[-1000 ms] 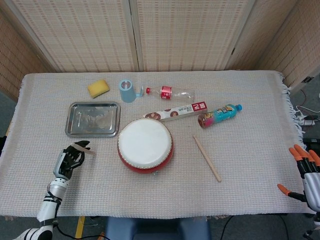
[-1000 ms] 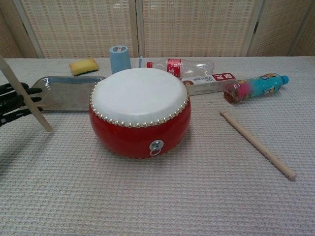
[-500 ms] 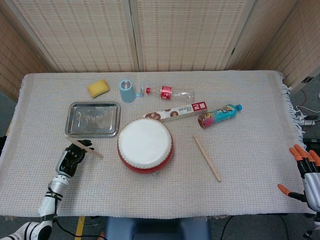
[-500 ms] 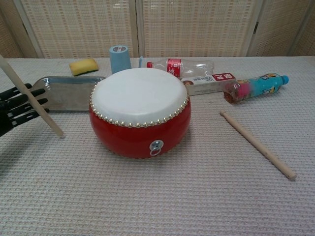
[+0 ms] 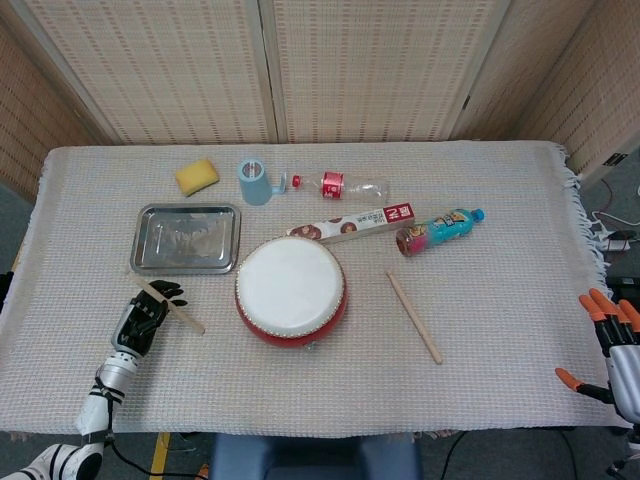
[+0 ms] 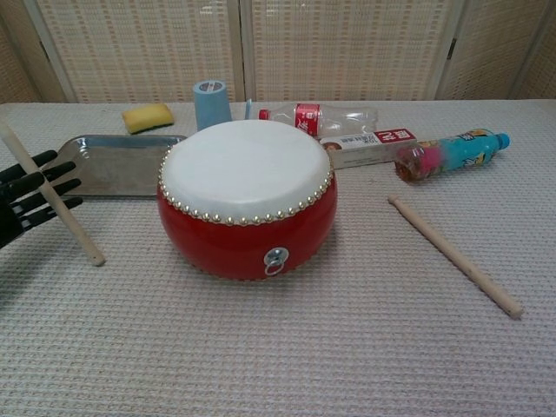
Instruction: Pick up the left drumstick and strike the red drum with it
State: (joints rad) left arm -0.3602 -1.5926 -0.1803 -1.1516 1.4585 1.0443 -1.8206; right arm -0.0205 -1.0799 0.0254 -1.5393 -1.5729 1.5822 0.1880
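Two drumsticks show on the woven cloth: the left drumstick (image 5: 170, 305) is in the left hand (image 5: 143, 316), and the right drumstick (image 5: 414, 316) lies flat by itself to the right of the red drum (image 5: 291, 290), well apart from it. The left hand sits near the front left of the table, just in front of the metal tray (image 5: 187, 238), its dark fingers (image 6: 35, 185) stretched out nearly straight, the stick between them and the thumb; in the chest view the stick slants down to the right, its lower tip touching or just above the cloth (image 6: 287, 347), left of the drum and not touching it. The drum stands upright at the middle of the table, white skin facing up. Behind it lie a long red-and-white box (image 5: 352, 224), a clear bottle with a red label (image 5: 339, 184) and a blue cup (image 5: 254, 182); a yellow sponge (image 5: 197, 176) lies at the far left and a colourful bottle with a blue cap (image 5: 438, 231) to the right. The right hand (image 5: 612, 352) rests off the near right edge of the table, orange-tipped fingers spread and holding nothing.
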